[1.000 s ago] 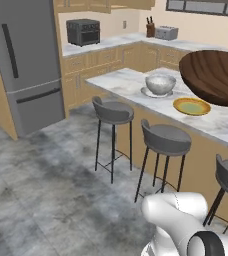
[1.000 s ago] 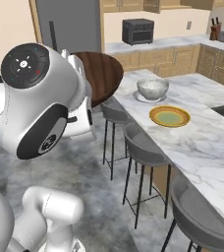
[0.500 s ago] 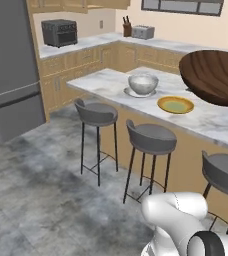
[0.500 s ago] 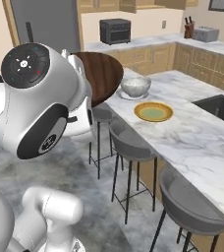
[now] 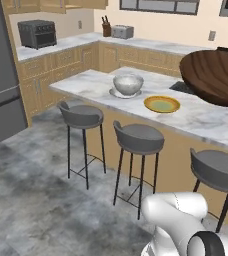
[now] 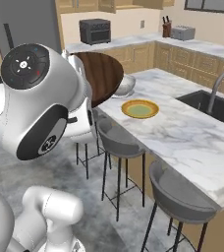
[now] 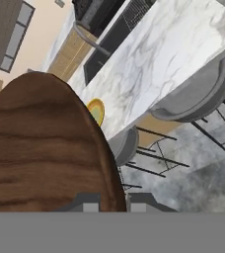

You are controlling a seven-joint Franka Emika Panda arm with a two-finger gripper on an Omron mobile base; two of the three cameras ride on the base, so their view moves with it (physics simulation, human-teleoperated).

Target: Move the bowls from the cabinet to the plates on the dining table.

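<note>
the jaws [image 7: 109,200] are nearly shut, clamped on the rim of the wood bowl [image 7: 45,148]. in the hand view the two dark tips stand at the bowl's near edge, and the bowl's brown grained underside covers the left half of that view. the wood bowl is held in the air, well above the floor and short of the counter [image 5: 206,120]; in the left base view it [image 5: 213,75] hangs at the right, past the yellow plate [image 5: 162,104]. in the right base view the bowl [image 6: 99,76] shows just behind the arm's large white joint [image 6: 40,98].

landmark: the yellow plate. it lies flat on the counter's marble top, near the edge that faces the stools, and it is bare. the stone bowl [image 5: 128,84] stands upright on the grey plate [image 5: 117,93], just beyond the yellow plate along the counter, near but not touching it. the sink [image 6: 217,106] with its curved tap [image 6: 218,86] is set in the counter on the far side of the yellow plate. three grey stools [image 5: 138,139] stand in a row on the floor below the plate's edge of the counter.

a black oven [image 5: 37,33], a knife block [image 5: 106,28] and a toaster [image 5: 122,32] stand on the wall counter, well behind the yellow plate.
</note>
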